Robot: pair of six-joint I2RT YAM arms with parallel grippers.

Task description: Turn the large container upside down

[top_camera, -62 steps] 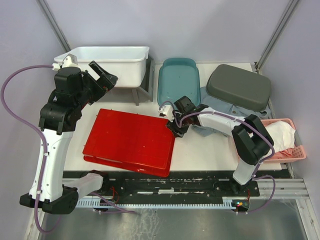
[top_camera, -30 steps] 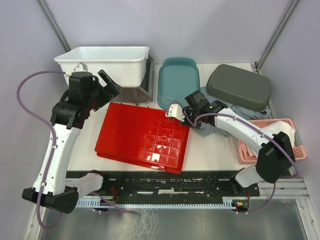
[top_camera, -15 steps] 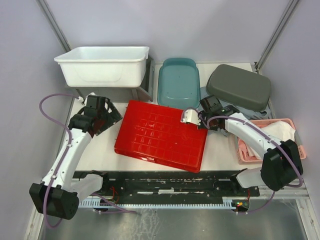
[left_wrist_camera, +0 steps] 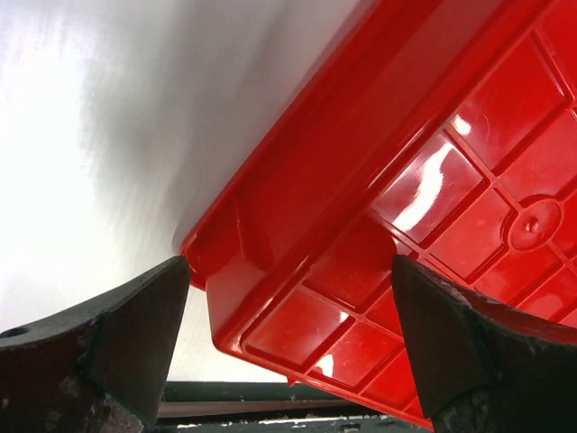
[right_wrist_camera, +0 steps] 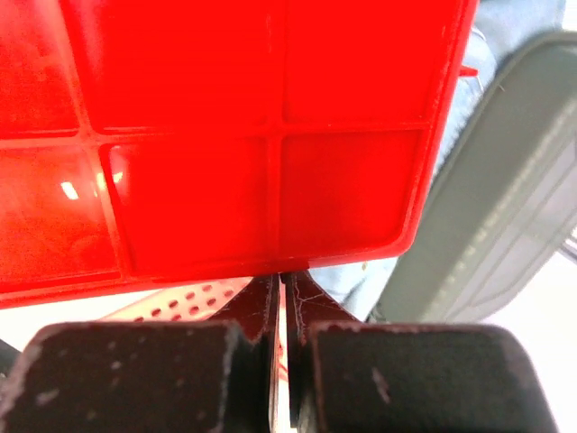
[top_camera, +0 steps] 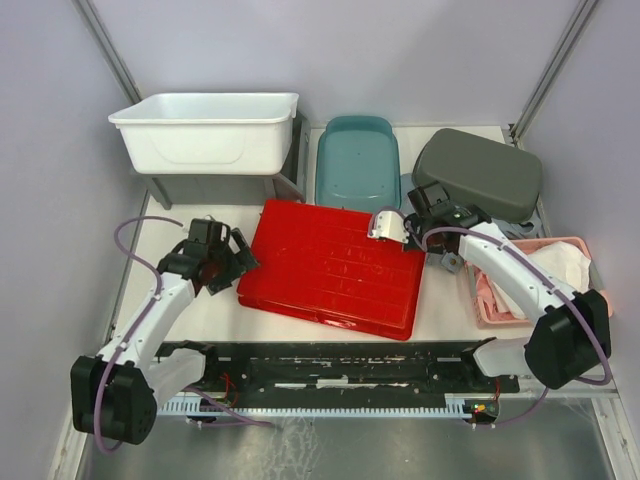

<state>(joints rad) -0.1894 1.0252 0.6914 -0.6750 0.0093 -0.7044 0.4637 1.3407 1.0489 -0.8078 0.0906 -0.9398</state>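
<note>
White table (top_camera: 440, 300) carried the red container (top_camera: 335, 265) at its middle, ribbed base up. The flip was still to be done; what remained was turning it base down and letting go. The right gripper (top_camera: 405, 228) was narrow, seemingly pinching the far-right rim. The left gripper (top_camera: 235, 262) gaped wide around the left corner. A teal tray (top_camera: 357, 160) and grey tub (top_camera: 478, 172) crowded the far edge, leaving open room near-left.

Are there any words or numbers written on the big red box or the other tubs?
None can be read.
The red plastic container shows only a moulded grid, no letters.
The white plastic tub, teal plastic tray and grey plastic tub show no print either.
</note>
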